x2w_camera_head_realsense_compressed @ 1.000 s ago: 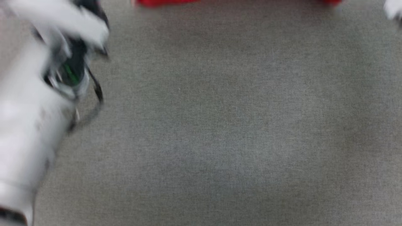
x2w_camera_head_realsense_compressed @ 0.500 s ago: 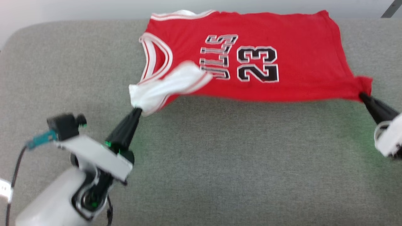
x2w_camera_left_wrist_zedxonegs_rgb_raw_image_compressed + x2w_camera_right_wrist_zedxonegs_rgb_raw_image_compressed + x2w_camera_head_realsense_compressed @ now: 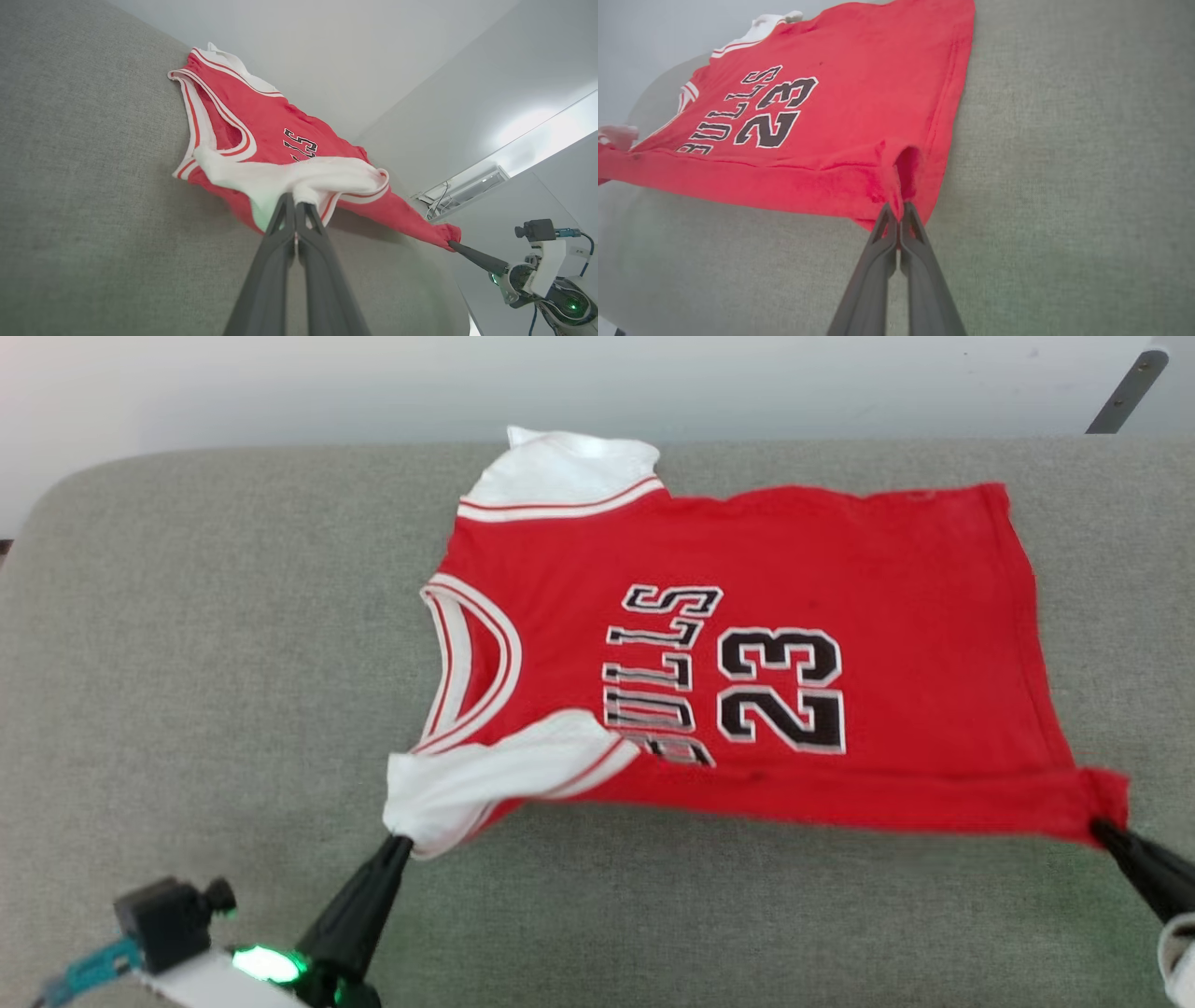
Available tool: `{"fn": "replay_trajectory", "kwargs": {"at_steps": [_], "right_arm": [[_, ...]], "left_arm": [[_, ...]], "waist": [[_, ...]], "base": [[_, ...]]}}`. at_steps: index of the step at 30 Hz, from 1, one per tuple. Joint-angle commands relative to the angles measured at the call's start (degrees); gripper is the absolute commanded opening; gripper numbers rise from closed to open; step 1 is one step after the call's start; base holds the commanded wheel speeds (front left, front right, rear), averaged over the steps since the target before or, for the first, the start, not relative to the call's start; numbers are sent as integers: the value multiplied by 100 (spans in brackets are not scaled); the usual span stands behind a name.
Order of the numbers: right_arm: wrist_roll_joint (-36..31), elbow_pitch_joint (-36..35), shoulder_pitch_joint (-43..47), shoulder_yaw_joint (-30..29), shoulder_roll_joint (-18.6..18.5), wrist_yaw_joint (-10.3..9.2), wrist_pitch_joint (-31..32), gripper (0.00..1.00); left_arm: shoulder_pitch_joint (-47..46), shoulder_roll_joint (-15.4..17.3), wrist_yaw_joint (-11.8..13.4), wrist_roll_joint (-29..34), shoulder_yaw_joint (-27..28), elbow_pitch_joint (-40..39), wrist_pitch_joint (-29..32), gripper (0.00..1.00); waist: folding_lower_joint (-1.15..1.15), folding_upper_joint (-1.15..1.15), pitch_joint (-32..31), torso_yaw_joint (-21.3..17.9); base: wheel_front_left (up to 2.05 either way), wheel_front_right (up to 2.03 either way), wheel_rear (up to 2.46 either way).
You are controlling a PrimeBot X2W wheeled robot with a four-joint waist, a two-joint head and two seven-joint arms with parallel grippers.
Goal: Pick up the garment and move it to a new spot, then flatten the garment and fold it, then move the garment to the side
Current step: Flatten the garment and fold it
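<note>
Jersey: the red jersey (image 3: pixel 840 551) lies spread out on the grey bench (image 3: pixel 187 616), front side up. Its neck hole is toward the robot's left and its bottom hem toward the right.
Print: black "BULLS 23" (image 3: pixel 775 691) with white edges sits in the middle of the red chest.
Far sleeve: the white far sleeve (image 3: pixel 560 467) lies flat near the back edge of the bench.
Near sleeve: the white near sleeve (image 3: pixel 485 784) is bunched up and flopped over onto the red cloth, touching the end of the word.
Left fingers: the two dark left fingers (image 3: pixel 400 845) are pressed tight together, pinching the tip of the near sleeve.
Right fingers: the right fingers (image 3: pixel 1103 828) are squeezed together too, holding the near bottom corner of the jersey in a crumpled little bunch.
Near edge: the front edge of the jersey is pulled straight between the two holds and looks lifted a little off the bench.
Green light: a small green light (image 3: pixel 266 963) glows by the left fingers, next to a little black camera (image 3: pixel 168 915).
Wall: a pale wall (image 3: pixel 597 383) stands behind the bench.
</note>
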Motion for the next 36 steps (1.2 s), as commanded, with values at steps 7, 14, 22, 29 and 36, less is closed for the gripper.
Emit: {"fn": "replay_trajectory", "kwargs": {"at_steps": [7,14,22,29,36], "right_arm": [[-300,-947,555,-616,538,-4,607,0],[-620,-889,-22,-524,572,-4,822,0],[-808,21,-1159,-317,457,-4,690,0],[-827,788,-1783,11,565,-4,334,0],[-910,1463,-2149,427,514,-4,-101,0]], "left_arm": [[553,113,179,305,217,-743,21,0],[-190,114,97,286,127,-633,409,0],[-1571,-112,-10,150,50,226,738,0],[-2302,-270,-14,187,-254,1314,800,0],[-2831,-389,-16,177,-635,2126,619,0]], "waist": [[0,0,131,-35],[0,0,201,-58],[0,0,461,-118],[0,0,802,-212],[0,0,1095,-221]], "base": [[0,0,0],[0,0,0],[0,0,0],[0,0,0],[0,0,0]]}}
